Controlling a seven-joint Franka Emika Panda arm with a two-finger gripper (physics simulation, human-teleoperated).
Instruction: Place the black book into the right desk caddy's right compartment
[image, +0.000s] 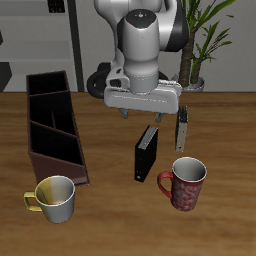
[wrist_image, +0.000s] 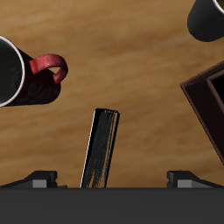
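The black book (image: 146, 156) stands upright on the table, its thin pale page edge showing in the wrist view (wrist_image: 102, 150). My gripper (image: 143, 117) hangs directly above it, open and empty, with the book's top below the spread fingertips (wrist_image: 40, 179). The right desk caddy (image: 38, 150) is a long maroon-brown box with black inner walls and four sections; it lies apart from the book, toward the table's side. A corner of it shows in the wrist view (wrist_image: 199, 98).
A thin grey patterned book (image: 183, 130) stands just behind the black book. A red mug (image: 185, 184) sits close beside the black book, nearer the front edge, and shows in the wrist view (wrist_image: 16, 72). A yellow-handled mug (image: 56, 198) stands by the caddy's front end.
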